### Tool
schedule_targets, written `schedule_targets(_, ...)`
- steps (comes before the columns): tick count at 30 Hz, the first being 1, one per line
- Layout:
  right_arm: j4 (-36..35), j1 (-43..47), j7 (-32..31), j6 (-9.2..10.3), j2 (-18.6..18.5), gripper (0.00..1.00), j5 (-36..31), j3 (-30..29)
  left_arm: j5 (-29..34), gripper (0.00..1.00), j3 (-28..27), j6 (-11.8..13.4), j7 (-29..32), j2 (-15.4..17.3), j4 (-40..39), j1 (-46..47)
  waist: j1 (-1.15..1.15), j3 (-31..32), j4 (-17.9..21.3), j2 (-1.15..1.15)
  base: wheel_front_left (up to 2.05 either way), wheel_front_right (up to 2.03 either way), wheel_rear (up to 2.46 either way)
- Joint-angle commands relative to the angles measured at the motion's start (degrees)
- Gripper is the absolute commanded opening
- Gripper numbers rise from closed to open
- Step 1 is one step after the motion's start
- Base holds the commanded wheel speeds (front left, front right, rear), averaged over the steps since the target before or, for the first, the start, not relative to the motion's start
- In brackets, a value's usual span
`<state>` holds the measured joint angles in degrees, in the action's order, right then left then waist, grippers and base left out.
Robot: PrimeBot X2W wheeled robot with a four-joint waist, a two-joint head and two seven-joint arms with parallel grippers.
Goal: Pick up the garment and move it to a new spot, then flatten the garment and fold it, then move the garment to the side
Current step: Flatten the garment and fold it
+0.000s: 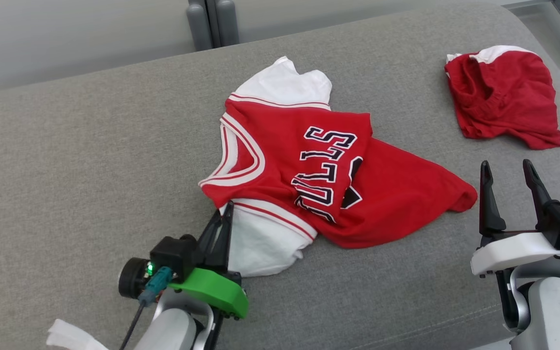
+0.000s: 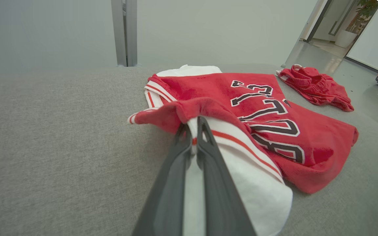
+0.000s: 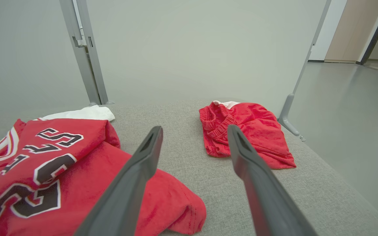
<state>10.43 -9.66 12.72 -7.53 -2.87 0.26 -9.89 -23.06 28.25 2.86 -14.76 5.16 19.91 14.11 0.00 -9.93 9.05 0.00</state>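
My left gripper (image 1: 227, 210) is pinched narrow on the near armhole edge of the red basketball jersey (image 1: 309, 160), which lies crumpled in the middle of the grey cushion (image 1: 66, 170). My right gripper (image 1: 506, 169) hangs wide and empty just beside the jersey's hem corner. The risk, as I judge it, is a thin bite: if I hold just the white sleeve (image 1: 260, 243) layer, lifting could let it slip out, and a one-handed lift could twist the jersey into a tighter bunch that is harder to flatten. The left wrist view shows white cloth between my fingers (image 2: 176, 170) with a red fold draped over the tips, which the head view hides. The right wrist view shows the red shorts (image 3: 267, 131) well apart from the jersey, near the cushion's edge.
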Motion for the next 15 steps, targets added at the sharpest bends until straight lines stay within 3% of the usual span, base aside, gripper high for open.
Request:
schedule_targets(1, -0.03, 0.72, 0.3, 0.09, -0.05, 1.0, 0.09, -0.1, 0.59, 0.0, -1.31, 0.87, -0.46, 1.27, -1.92, -1.11, 0.0, 1.12, -1.4, 0.0, 0.0, 0.0, 0.0)
schedule_targets(15, -1.03, -0.02, 0.69, 0.09, -0.06, 1.0, -0.28, -1.03, -1.7, 0.0, -12.47, 6.41, -0.06, 8.09, -14.15, -7.33, 0.0, 0.52, -2.76, 0.0, 0.0, 0.0, 0.0)
